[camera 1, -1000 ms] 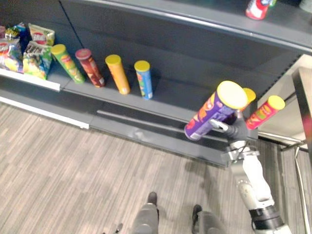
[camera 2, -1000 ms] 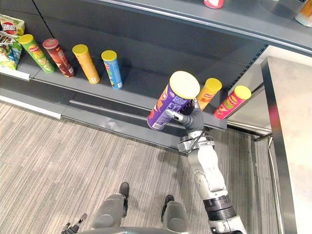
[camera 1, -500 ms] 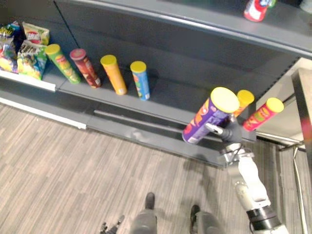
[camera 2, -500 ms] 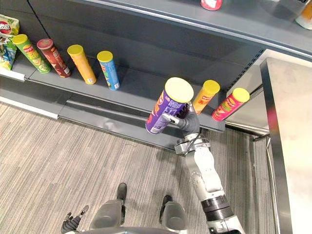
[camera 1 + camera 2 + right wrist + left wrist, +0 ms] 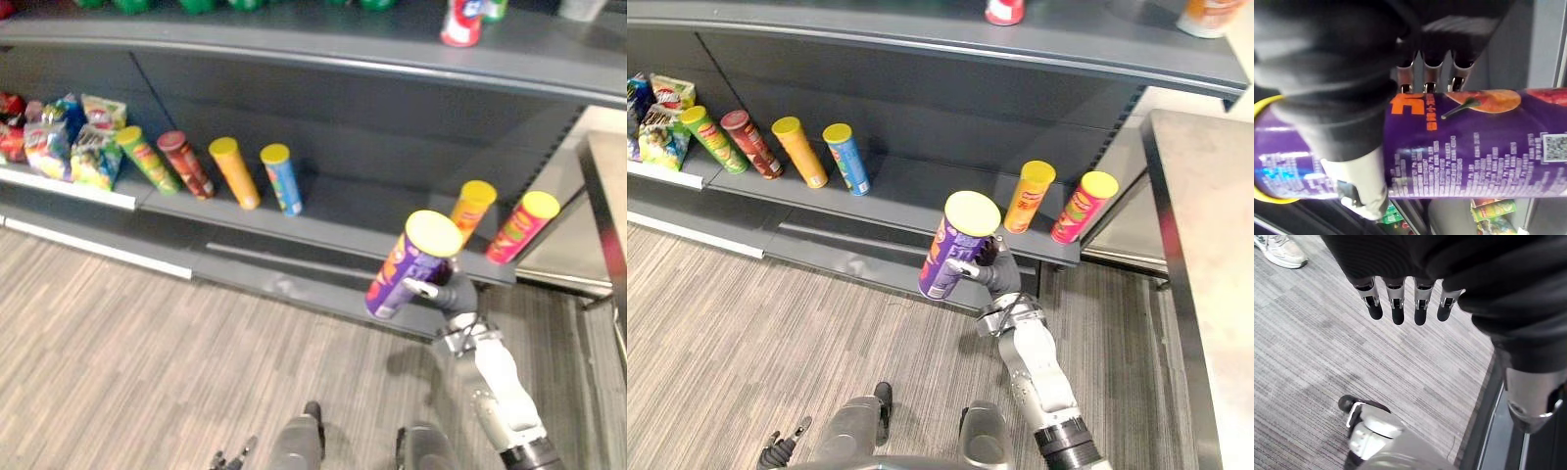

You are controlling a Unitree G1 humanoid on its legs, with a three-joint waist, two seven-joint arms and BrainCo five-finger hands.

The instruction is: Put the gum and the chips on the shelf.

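The right hand (image 5: 453, 294) is curling its fingers (image 5: 1429, 73) and thumb round the purple chips can (image 5: 407, 269), gripping it about mid-body in the lower right of the left eye view. The can is leaning with its yellow lid up. Its base is showing against the front edge of the lower shelf (image 5: 343, 211), and it is not resting on the board.

The whole view has shifted since a second ago, so the camera is moving. Even so, the lid is now sitting below and left of the orange can (image 5: 472, 208), where before it was overlapping that can's lid. I judge the arm is bringing the can down towards the bare stretch between the blue can (image 5: 282, 180) and the orange one, with a red can (image 5: 521, 227) further right. The can probably needs righting and carrying further in before release.

The left hand (image 5: 1397, 308) is hanging over the floor, fingers straight and holding nothing.
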